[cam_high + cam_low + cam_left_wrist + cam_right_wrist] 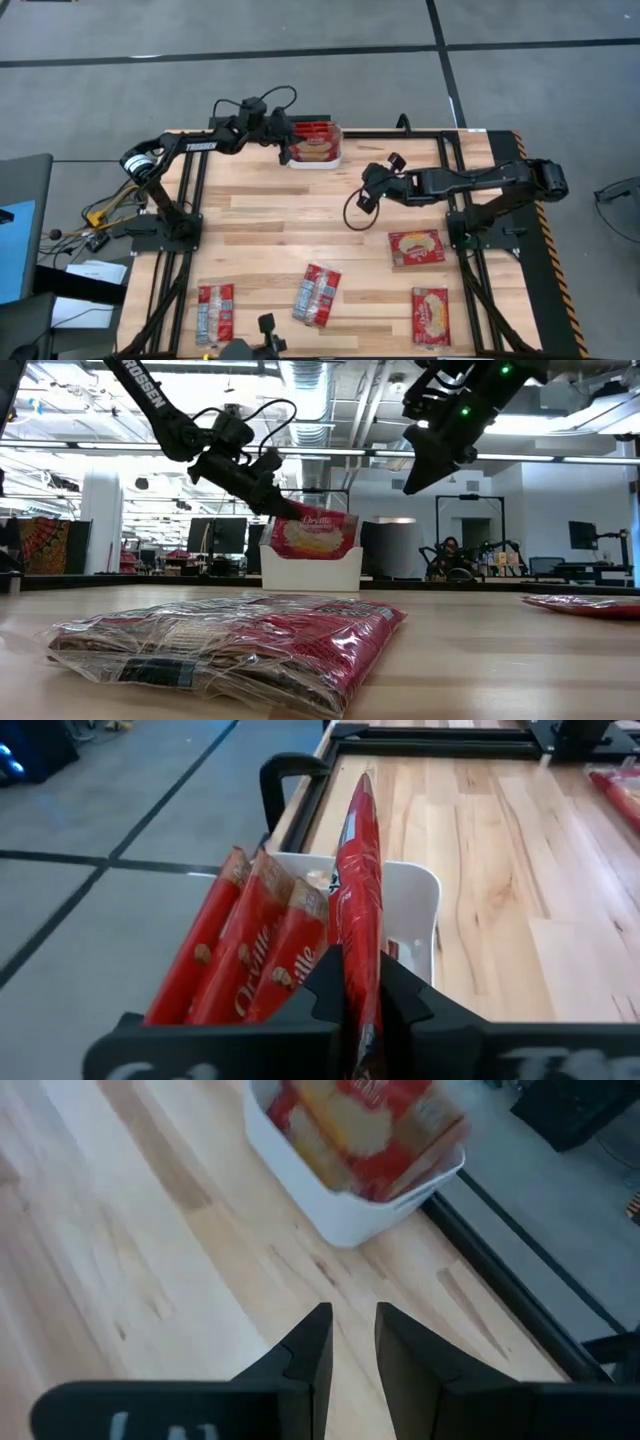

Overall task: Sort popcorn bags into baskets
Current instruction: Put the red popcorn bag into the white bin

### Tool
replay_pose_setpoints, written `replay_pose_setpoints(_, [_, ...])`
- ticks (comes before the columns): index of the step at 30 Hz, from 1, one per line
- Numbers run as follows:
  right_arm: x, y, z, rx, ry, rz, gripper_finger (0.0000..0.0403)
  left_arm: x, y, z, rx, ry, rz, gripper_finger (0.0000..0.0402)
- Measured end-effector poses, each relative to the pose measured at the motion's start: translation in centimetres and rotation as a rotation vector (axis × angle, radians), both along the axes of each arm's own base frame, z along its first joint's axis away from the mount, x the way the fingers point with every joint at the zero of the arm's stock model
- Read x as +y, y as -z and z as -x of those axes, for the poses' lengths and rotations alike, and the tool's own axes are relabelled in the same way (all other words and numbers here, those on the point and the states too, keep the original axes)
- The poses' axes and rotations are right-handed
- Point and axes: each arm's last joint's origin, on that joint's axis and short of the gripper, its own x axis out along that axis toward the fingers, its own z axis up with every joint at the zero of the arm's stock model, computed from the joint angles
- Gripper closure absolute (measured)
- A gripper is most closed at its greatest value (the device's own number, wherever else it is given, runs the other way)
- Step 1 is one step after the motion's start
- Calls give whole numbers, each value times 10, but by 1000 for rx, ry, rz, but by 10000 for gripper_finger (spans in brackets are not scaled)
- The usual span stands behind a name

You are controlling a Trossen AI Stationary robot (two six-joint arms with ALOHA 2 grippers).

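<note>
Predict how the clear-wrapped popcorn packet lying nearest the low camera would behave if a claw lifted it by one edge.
The packet would probably sag: its clear wrap is wrinkled and loose. It looks light for its size, being flat and thin. The glossy film may be slippery, so an edge pinch might slide.

"TROSSEN" stands in white letters on the left arm [200, 145]. "Orville" is legible on the popcorn bags [262, 955] standing in the basket [415, 915].
</note>
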Motion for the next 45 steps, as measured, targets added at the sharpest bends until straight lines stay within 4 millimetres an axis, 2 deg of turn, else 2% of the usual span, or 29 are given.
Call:
replay_pose_setpoints(7, [-17, -10, -8, -115, -42, 4, 300, -2, 5, 2, -10, 0, -18, 400])
replay_pose_setpoints(13, [-40, -19, -19, -286, -92, -17, 300, -6, 11, 2, 15, -42, -22, 394])
replay_pose_setpoints(16, [-54, -14, -28, -354, -132, -48, 300, -6, 14, -3, -2, -36, -35, 398])
replay_pose_setpoints(23, [-90, 12, -42, -407, -141, -116, 301, 0, 42, -10, 10, -45, 21, 392])
replay_pose_setpoints(27, [-112, 26, -52, -397, -134, -165, 312, 1, 46, -11, 28, -68, 20, 393])
replay_pose_setpoints(33, [-141, 43, -82, -386, -198, -240, 347, 2, 46, -10, 44, -85, -15, 391])
replay_pose_setpoints(41, [-160, 51, -112, -228, -238, -251, 394, 3, 48, -9, 72, -97, -29, 387])
replay_pose_setpoints(45, [-165, 55, -120, -181, -259, -254, 392, 3, 48, -9, 73, -98, -28, 387])
